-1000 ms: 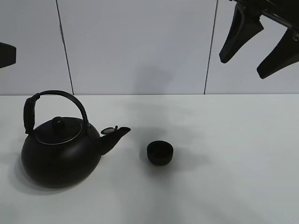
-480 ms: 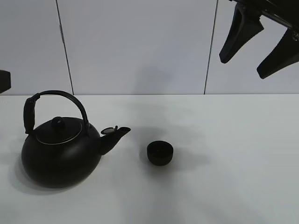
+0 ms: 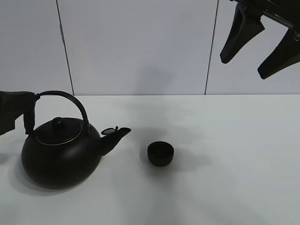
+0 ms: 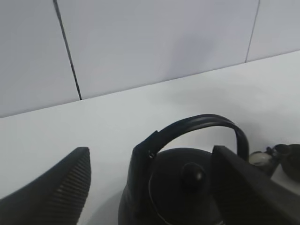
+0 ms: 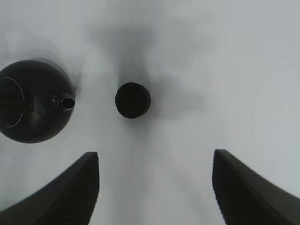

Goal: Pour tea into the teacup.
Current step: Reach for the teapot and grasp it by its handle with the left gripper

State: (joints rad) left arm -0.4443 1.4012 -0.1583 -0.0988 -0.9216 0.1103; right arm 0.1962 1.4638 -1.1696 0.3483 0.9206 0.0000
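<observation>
Here, a kettle (image 3: 61, 157) and a teacup (image 3: 161, 153) stood apart on a white table (image 3: 225, 197).
The kettle sat upright, with the teacup near it, just beyond the tip of its spout (image 3: 116, 137) and not touching. The left gripper (image 4: 150, 150) held its jaws spread wide to either side of the kettle's arched handle (image 3: 65, 95). The right gripper (image 5: 155, 153) hung high, well apart from the kettle on the teacup's side, jaws parted, gripping nothing.
</observation>
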